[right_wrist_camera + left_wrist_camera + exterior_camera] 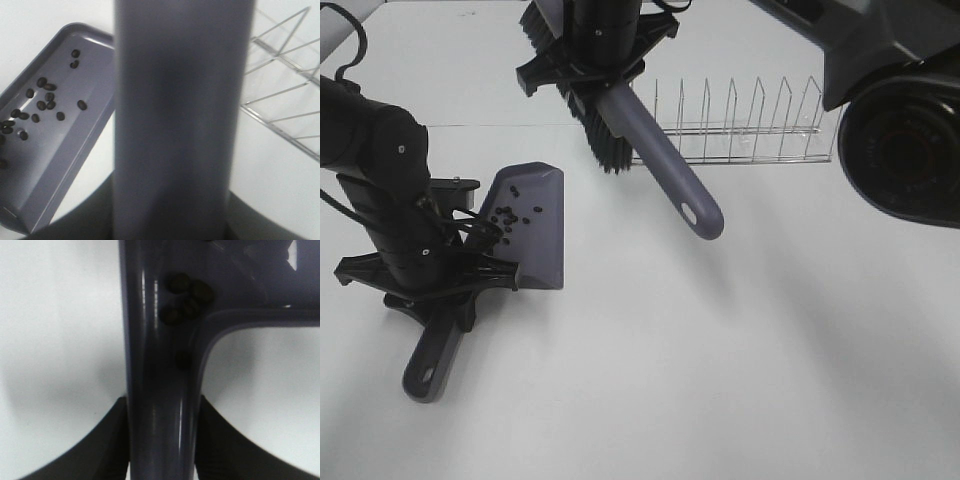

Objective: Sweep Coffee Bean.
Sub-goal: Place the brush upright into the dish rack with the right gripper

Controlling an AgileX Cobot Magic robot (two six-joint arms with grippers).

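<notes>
the left tool (pixel 445 288) is clamped on the handle of the dustpan (pixel 535 228); in the left wrist view its two dark fingers (pixel 102 445) press against either side of that smooth, rounded stem. the dustpan is glossy purple-grey plastic, a flat wedge-shaped tray with low raised walls and a long handle ending in an oval hanging hole. the coffee beans (pixel 508 214) lie inside the tray as small, dark brown-black ovals. most are bunched towards the handle end, with a few strays further out on the tray floor. the left wrist view shows a tight cluster of them (pixel 185 295) where tray meets handle. the table (pixel 720 380) is plain matte white. right of the dustpan and well apart from it, the right tool (pixel 595 75) is closed around the brush (pixel 665 175), held above the table. the brush has a matching purple-grey handle, also with an oval hole, and stiff black bristles (pixel 605 140). further right stands a thin wire rack (pixel 740 130) of upright metal loops on the table.
</notes>
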